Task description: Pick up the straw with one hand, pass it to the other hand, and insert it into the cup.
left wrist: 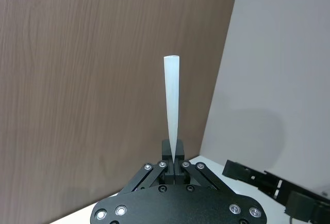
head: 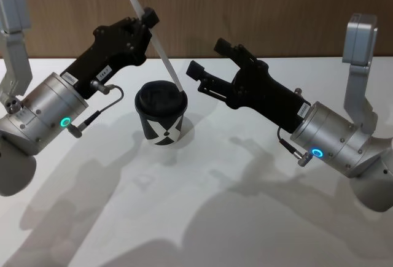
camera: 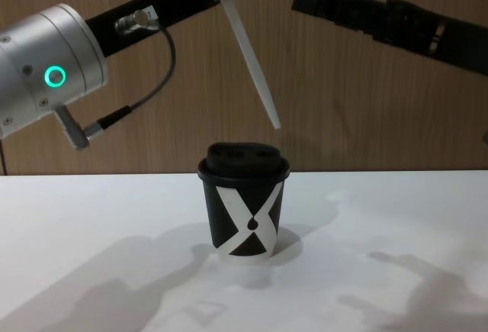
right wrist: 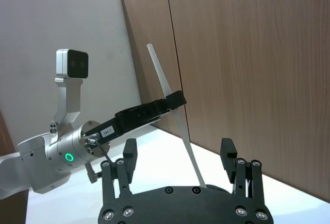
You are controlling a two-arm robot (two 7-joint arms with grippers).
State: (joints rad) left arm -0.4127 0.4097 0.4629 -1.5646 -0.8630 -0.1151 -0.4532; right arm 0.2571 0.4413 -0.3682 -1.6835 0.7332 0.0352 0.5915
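Chest view resolves height: the straw's (camera: 252,61) lower tip hangs in the air above the cup's (camera: 244,208) lid, not touching it; from the head view the tip merely overlaps the lid. My left gripper (head: 149,16) is clenched on the straw partway along its length, straw tilted, arm reaching forward above the cup. My right gripper (head: 209,64) is released, fingers spread, held just beside the cup, above the table (head: 245,218).

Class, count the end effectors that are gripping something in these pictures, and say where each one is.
1. The left end effector grips the straw, tilted above the cup. The right end effector is open, right of the cup, holding nothing.
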